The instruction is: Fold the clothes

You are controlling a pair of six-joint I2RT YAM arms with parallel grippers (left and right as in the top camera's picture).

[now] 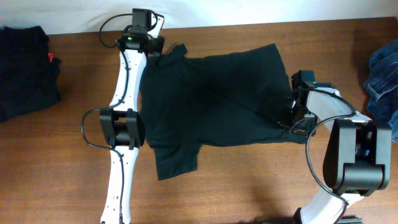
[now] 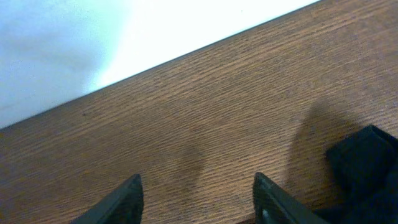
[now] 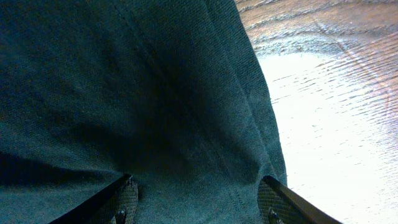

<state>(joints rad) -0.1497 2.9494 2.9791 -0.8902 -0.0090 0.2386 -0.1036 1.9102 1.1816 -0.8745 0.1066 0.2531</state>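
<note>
- While the T-shirt [image 1: 211,99] is lying spread out, most folding is seemingly remaining.
- Left hand [image 2: 196,186] is gaping over bare bench [image 2: 217,112] — empty.
- Right hand [image 3: 198,186] is gaping above its hem.

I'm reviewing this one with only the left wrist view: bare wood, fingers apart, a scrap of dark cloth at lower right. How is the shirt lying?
Observer: The black T-shirt lies spread across the middle of the table, rumpled, not yet a neat fold.
Operator: Where is the other arm?
Observer: The right gripper sits over the shirt's right edge, jaws apart, with cloth filling its view.
Operator: Anything else on the table?
Observer: A dark pile of clothes at the left edge and a blue denim garment at the right edge.
</note>
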